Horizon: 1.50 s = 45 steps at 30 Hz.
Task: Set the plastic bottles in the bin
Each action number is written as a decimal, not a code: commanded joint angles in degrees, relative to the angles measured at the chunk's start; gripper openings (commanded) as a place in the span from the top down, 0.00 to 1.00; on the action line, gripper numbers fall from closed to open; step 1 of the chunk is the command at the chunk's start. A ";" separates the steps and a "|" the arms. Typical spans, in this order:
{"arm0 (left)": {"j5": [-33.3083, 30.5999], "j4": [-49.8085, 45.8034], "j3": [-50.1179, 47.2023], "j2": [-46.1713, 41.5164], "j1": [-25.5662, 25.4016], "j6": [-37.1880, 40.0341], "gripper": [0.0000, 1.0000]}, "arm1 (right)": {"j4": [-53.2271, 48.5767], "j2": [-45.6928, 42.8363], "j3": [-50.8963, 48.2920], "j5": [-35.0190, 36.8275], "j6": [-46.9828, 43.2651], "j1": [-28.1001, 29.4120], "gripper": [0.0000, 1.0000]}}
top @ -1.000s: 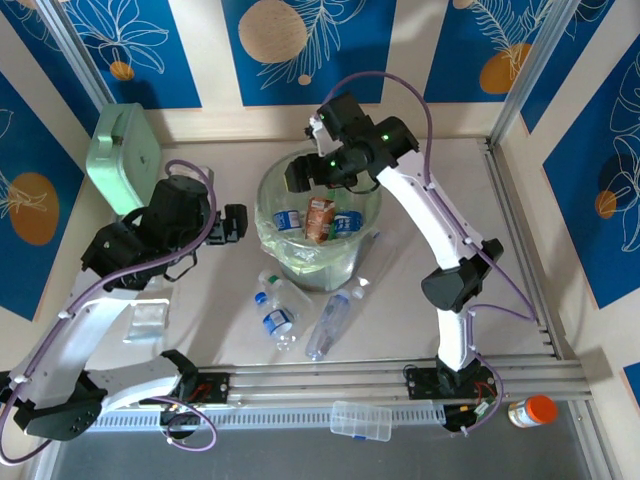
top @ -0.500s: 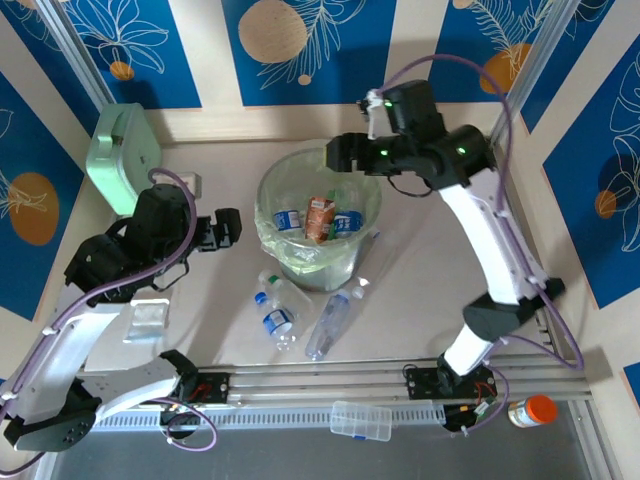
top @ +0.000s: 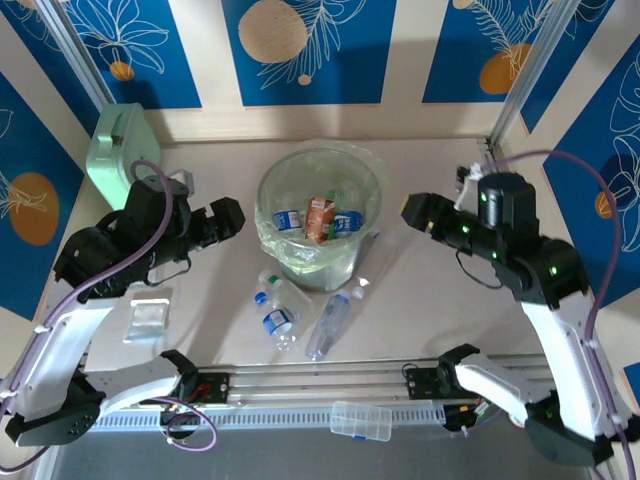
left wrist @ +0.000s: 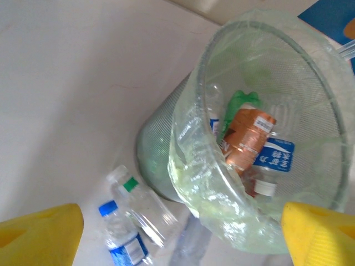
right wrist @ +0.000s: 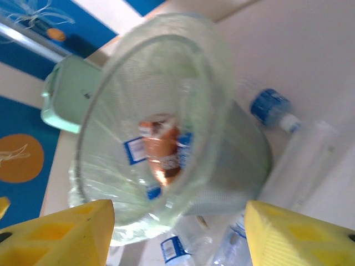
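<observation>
The table (top: 440, 300) is a smooth, pale beige sheet. It is closed in by cream walls (top: 205, 50) carrying glossy blue panels with white leaf outlines and tan or orange discs. Ribbed aluminium rails (top: 320, 375) run along its near edge and up its right side. A mint-green case (top: 118, 150) with rounded corners leans at the far left, and a flat clear box (top: 360, 420) lies in front of the near rails.

The bin (top: 262, 200) stands mid-table. It is a round, translucent, fine-meshed bucket, and its thin greenish bag is crinkled over the rim. Several plastic bottles (top: 288, 219) already lie in it, clear with blue labels, around a reddish-brown container that may be a carton or a bottle.

More bottles lie flat on the table just in front of the bin:
- a green-capped bottle (top: 275, 287), clear and crumpled
- a blue-capped bottle (top: 277, 322) with a blue label, beside the green-capped one
- a long clear bottle (top: 328, 322), angled toward the bin

The right wrist view shows a blue-labelled, white-capped bottle (right wrist: 272, 108) by the bin's right side.

The left gripper (top: 225, 215) hangs left of the bin, its yellow pads (left wrist: 39, 233) spread wide with nothing between them. The right gripper (top: 418, 212) hangs to the right of the bin, its fingers partly apart and empty.
</observation>
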 commanded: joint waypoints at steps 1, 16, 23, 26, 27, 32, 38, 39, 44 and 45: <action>5.62 -0.83 -2.07 -2.57 0.69 -6.76 0.10 | -1.25 -3.93 -7.02 -4.02 5.37 -5.01 0.36; 9.13 -17.18 -6.80 -10.47 0.65 1.42 0.10 | 11.12 6.50 -32.05 -14.21 14.79 -9.07 0.17; 9.63 -15.38 -6.33 -8.14 0.65 5.99 0.09 | 11.42 29.76 -23.33 -9.83 10.32 -7.71 0.13; 7.70 -14.64 -2.81 -5.81 0.65 6.47 0.08 | 11.75 38.23 -18.56 -12.37 6.80 -7.78 0.09; 7.20 -14.42 -1.88 -5.48 0.65 6.08 0.08 | 11.78 40.30 -16.94 -12.71 5.68 -7.53 0.08; 5.81 -13.02 -1.58 -5.29 0.65 6.08 0.08 | 10.31 51.26 -10.30 -10.00 3.36 -6.95 0.07; 0.29 -13.35 -1.09 -4.43 0.74 7.23 0.07 | 9.36 57.16 -7.54 -6.43 3.00 -5.53 0.15; -0.14 -13.15 -0.75 -3.95 0.82 7.68 0.07 | 9.45 57.45 -7.56 -6.31 2.94 -5.19 0.17; -1.34 -11.42 0.13 -2.03 0.93 9.68 0.07 | 9.52 55.60 -9.73 -5.09 4.57 -4.16 0.28; -1.39 -11.12 0.17 -1.94 0.96 9.96 0.06 | 9.55 54.75 -10.37 -4.49 4.73 -3.97 0.31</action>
